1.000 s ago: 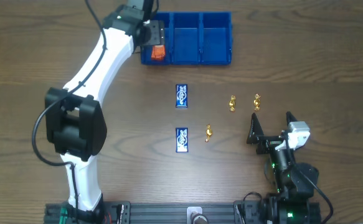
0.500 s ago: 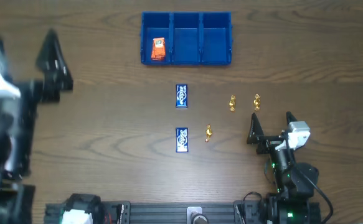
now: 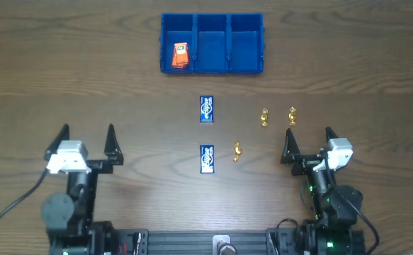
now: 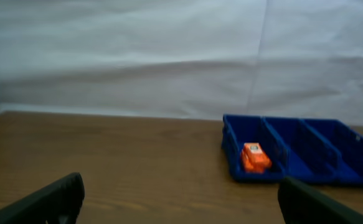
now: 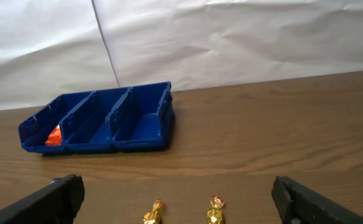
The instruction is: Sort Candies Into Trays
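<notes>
Top view: our left gripper [image 3: 86, 142] and right gripper [image 3: 309, 140] gape wide, empty, far from the tray [image 3: 212, 71]; we fear the 3 tiny gold candies [image 3: 264, 117] slipping our pinch.

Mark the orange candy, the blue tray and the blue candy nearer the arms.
orange candy [image 3: 180, 57], top view, middle of its wrapper.
blue tray [image 3: 213, 71], top view, on its near wall.
nearer blue candy [image 3: 206, 158], top view, middle of its wrapper.

Nothing legible — white marks on upper blue candy [image 3: 206, 109], lower blue candy [image 3: 206, 158] and orange candy [image 3: 180, 56] too small to read.
</notes>
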Available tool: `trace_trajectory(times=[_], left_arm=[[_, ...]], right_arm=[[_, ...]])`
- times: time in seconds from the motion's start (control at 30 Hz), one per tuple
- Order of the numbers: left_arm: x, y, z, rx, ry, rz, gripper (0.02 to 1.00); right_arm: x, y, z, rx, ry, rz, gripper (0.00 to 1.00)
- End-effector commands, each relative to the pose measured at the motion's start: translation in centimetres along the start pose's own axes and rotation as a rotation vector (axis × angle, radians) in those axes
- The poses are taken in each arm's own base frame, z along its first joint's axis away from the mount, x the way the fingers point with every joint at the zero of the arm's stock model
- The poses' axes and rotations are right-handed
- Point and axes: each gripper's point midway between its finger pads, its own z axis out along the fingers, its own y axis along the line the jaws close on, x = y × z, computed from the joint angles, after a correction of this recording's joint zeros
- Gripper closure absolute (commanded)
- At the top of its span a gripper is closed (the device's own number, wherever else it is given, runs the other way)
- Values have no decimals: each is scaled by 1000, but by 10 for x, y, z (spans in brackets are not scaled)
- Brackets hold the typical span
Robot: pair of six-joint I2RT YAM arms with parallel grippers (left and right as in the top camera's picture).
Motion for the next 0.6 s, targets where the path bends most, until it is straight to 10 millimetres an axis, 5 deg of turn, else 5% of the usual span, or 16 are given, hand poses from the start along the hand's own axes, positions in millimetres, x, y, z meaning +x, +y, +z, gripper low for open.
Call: trace_trajectory(times=[0.03, 0.13, 0.6], left_arm=[[47, -6, 5, 48, 73, -14, 23], [78, -7, 3, 54, 181, -22, 20], [78, -8, 3, 56, 179, -21, 20]], right_arm=[[1, -1, 0, 3, 0, -11, 1], [1, -1, 0, 3, 0, -11, 3], [1, -1, 0, 3, 0, -11, 3]])
